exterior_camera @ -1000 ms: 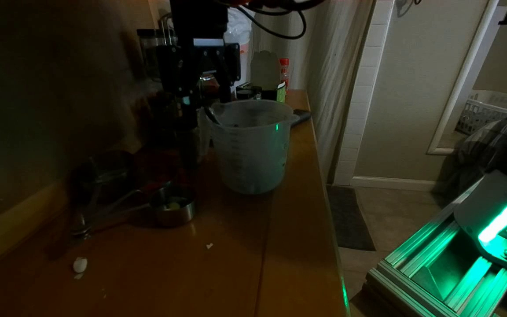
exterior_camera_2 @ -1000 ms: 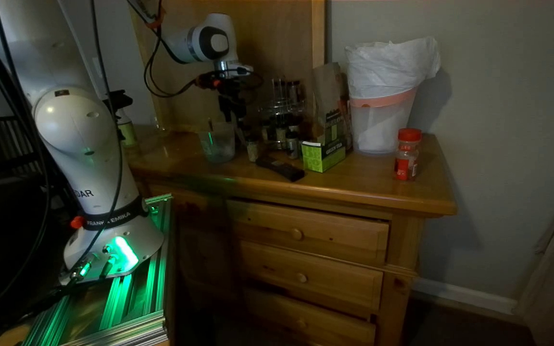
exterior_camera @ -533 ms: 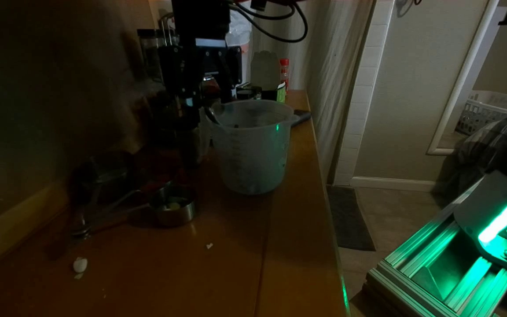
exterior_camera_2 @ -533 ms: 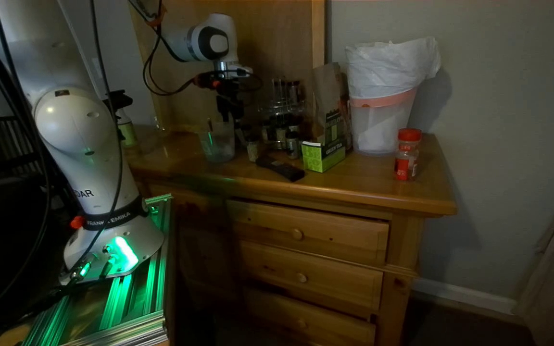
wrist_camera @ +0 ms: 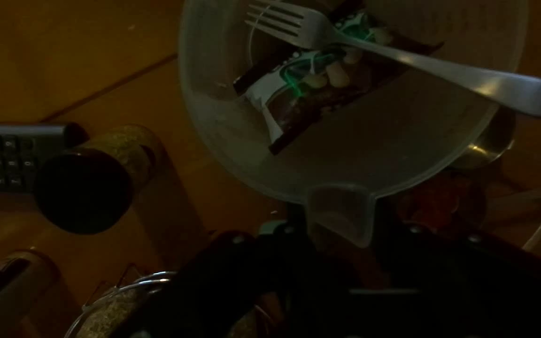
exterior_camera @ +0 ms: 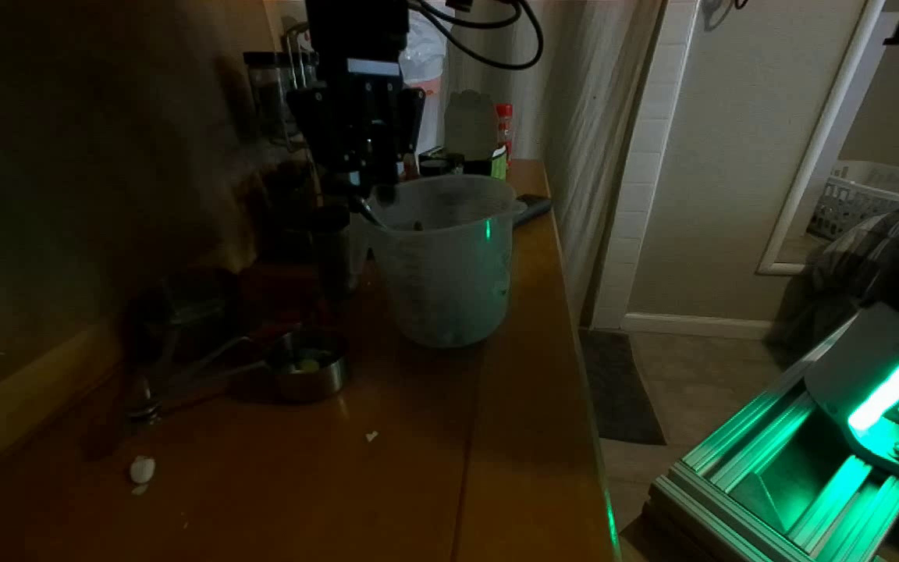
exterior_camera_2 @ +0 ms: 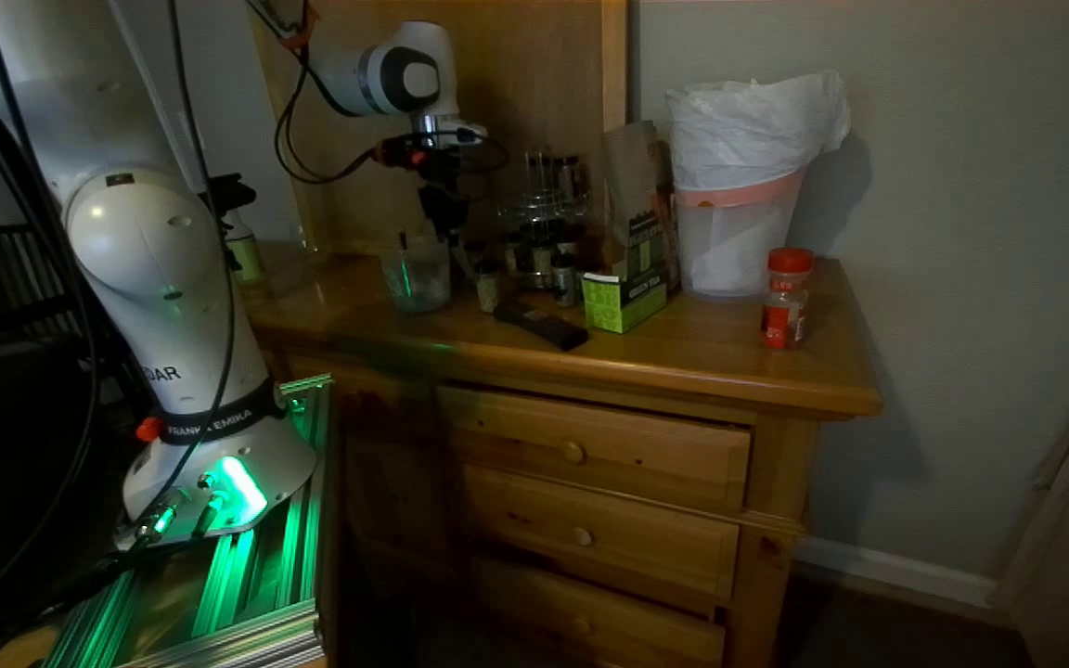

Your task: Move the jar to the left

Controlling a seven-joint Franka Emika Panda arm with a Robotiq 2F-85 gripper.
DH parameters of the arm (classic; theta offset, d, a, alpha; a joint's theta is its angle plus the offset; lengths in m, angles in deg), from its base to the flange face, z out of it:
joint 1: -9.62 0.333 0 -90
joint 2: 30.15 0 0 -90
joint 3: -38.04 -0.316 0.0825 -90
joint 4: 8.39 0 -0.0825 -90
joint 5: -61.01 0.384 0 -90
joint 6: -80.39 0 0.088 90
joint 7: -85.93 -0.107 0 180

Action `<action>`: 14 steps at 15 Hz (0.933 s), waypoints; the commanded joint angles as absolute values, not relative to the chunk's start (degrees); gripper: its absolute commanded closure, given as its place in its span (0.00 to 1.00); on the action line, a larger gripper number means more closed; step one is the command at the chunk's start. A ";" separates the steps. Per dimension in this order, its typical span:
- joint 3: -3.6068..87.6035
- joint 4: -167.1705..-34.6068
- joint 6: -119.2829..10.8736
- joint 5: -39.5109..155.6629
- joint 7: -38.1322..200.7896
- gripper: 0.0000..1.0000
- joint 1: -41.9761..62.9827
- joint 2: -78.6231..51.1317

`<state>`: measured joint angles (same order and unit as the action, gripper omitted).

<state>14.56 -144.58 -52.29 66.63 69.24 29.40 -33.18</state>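
The jar, a big translucent plastic vessel (exterior_camera: 445, 269) with a wide rim, stands on the wooden dresser top; it shows in both exterior views. Seen from above in the wrist view, the jar (wrist_camera: 355, 150) holds a fork (wrist_camera: 439, 65) leaning over its rim and a dark snack packet (wrist_camera: 317, 84). Its handle (wrist_camera: 341, 206) lies between the dark fingers of my gripper (wrist_camera: 338, 220), which has shut on it. In an exterior view, my gripper (exterior_camera: 375, 187) points down at the jar's rim, on the backboard side. Darkness hides the finger pads.
A metal measuring cup (exterior_camera: 309, 371) sits in front of the jar. Beside it lie a dark remote (exterior_camera_2: 539, 325), a small spice jar (exterior_camera_2: 488, 289) and a spice rack (exterior_camera_2: 542, 227). Farther along are a green tea box (exterior_camera_2: 625, 299), a bagged bin (exterior_camera_2: 734, 232) and a red-lidded bottle (exterior_camera_2: 785, 297).
The fingers have come together from wide apart and now grip the handle. The jar and the fork in it have shifted slightly; the arm has barely moved.
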 commanded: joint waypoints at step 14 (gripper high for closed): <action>15.46 -155.62 -51.08 82.61 54.45 0.88 30.14 -53.81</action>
<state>17.68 -150.45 -52.08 81.28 60.78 29.26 -47.47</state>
